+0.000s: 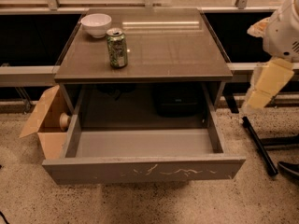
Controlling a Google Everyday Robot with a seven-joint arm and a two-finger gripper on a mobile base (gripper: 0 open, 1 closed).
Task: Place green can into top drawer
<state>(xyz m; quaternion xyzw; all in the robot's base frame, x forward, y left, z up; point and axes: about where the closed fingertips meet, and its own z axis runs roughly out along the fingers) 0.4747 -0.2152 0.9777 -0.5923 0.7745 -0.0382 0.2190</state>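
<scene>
The green can [117,47] stands upright on the bench [187,55] near a bowl [96,24], above the open top drawer [145,168]. The end effector [264,85] hangs at far right, well apart from the can; it is fully open. A sideways reach could topple the can.

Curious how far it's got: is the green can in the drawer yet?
No, the green can stands on the tabletop near the bowl, while the gripper hangs far right of the open drawer.

Dim warm light, glare streak on tabletop [187,50], claw [256,97] at right edge.
</scene>
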